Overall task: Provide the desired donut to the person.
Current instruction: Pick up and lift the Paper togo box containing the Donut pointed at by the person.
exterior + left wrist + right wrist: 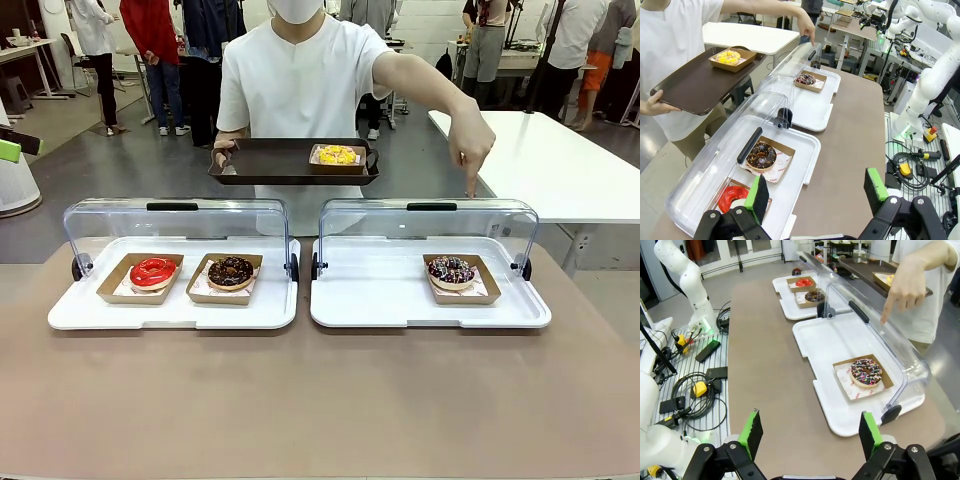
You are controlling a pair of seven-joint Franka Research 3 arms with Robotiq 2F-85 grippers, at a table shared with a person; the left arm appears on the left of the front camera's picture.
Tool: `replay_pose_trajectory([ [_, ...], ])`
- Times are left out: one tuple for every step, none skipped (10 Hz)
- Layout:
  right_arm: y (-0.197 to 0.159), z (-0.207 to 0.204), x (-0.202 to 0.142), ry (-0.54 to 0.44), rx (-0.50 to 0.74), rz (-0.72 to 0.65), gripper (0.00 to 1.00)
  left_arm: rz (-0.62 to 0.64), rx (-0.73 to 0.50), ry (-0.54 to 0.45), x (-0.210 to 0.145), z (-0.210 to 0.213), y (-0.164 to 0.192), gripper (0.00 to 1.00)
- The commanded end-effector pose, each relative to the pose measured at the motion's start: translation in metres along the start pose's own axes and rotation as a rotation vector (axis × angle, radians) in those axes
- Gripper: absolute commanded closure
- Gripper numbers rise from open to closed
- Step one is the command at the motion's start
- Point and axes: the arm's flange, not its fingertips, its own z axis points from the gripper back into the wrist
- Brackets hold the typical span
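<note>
While the person's hand points one finger down over the raised clear lid, the sprinkled chocolate donut below it is taken as the desired one. It lies ahead of the right pincer, toward its right-hand finger and well apart, in a paper-lined cardboard tray on the white case base. Both the right pincer and the left pincer stand wide and hold nothing. The donut is probably light and soft, with icing that smears and sprinkles that shed, so the stiffer tray wall looks the better hold. Being a ring, it has no long axis and lies flat, hole upward. Its near-square tray sits slightly askew to the pincer's finger line, which suggests a small wrist roll.
</note>
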Motion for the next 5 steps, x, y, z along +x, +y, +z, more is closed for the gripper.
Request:
replay_pose_trajectory([
  [-0.0001, 0.0006, -0.0013, -0.022, 0.001, 0.004, 0.00, 0.003, -0.003, -0.009, 0.0014, 0.0008, -0.0016, 0.00],
  [-0.0001, 0.0006, -0.0013, -0.022, 0.001, 0.004, 0.00, 0.003, -0.003, -0.009, 0.0014, 0.0008, -0.0016, 0.00],
  [-0.0001, 0.0006, -0.0013, -0.022, 0.001, 0.004, 0.00, 0.003, -0.003, -0.009, 0.0014, 0.0008, -0.0016, 0.00],
  [-0.0001, 0.0006, -0.0013, -0.022, 0.001, 0.004, 0.00, 0.003, -0.003, -0.009, 0.0014, 0.0008, -0.0016, 0.00],
  [-0.0001, 0.0006, -0.0013, -0.022, 0.001, 0.004, 0.00, 0.003, -0.003, -0.009, 0.0014, 0.0008, -0.0016, 0.00],
])
